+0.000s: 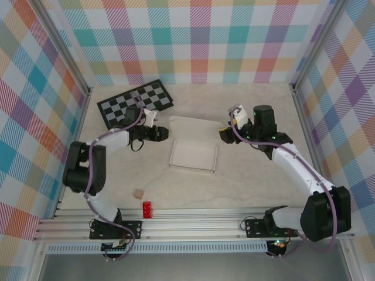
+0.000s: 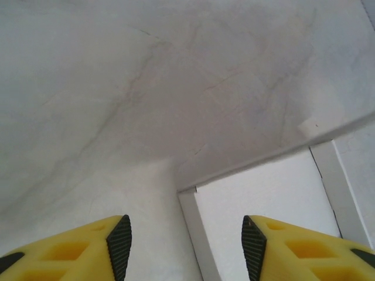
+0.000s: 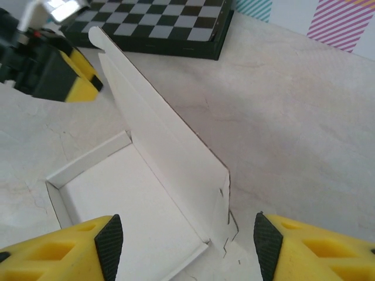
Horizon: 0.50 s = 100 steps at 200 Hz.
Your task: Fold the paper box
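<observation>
The paper box lies in the middle of the table as a shallow white tray with low side walls. Its long lid panel stands up along the far edge. My left gripper hovers at the box's far left corner, open, with the left wall strip below the gap between its pads. My right gripper is at the far right corner, also open. The lid's torn-looking end tab sits between its fingers, untouched. Neither gripper holds anything.
A black-and-grey checkerboard lies at the back left, just behind the left gripper. A small tan block and a red piece sit near the front edge. Plaid walls enclose the table on three sides.
</observation>
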Available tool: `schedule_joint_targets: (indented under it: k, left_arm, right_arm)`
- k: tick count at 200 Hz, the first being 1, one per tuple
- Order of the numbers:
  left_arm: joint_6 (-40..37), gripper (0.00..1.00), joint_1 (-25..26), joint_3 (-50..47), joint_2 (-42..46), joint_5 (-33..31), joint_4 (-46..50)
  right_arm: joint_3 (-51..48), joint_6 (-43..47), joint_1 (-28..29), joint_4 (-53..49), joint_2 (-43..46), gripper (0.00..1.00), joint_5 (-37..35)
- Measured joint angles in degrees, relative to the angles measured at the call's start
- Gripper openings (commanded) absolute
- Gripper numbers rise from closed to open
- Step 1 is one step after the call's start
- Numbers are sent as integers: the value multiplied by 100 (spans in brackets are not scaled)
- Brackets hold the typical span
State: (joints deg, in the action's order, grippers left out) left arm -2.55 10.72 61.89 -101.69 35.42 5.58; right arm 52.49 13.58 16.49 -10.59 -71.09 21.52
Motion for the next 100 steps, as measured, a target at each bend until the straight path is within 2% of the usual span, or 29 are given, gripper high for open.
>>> schedule_joint_targets:
  k: [29, 51, 80, 100]
  left_arm:
    - [-378, 46, 0, 645, -640, 599, 151]
    - [-396, 42, 13, 417, -575, 855, -254]
    - [-372, 25, 101, -81, -376, 914, -901]
    - [-350, 24, 184, -166, -376, 881, -1156]
  right_arm:
    - [-570, -391, 0, 413, 363, 56, -20]
    - [-767, -656, 0, 557, 409, 54, 7]
    - [-852, -841, 0, 621, 407, 53, 28]
    - [-852, -892, 0, 699, 382, 52, 26]
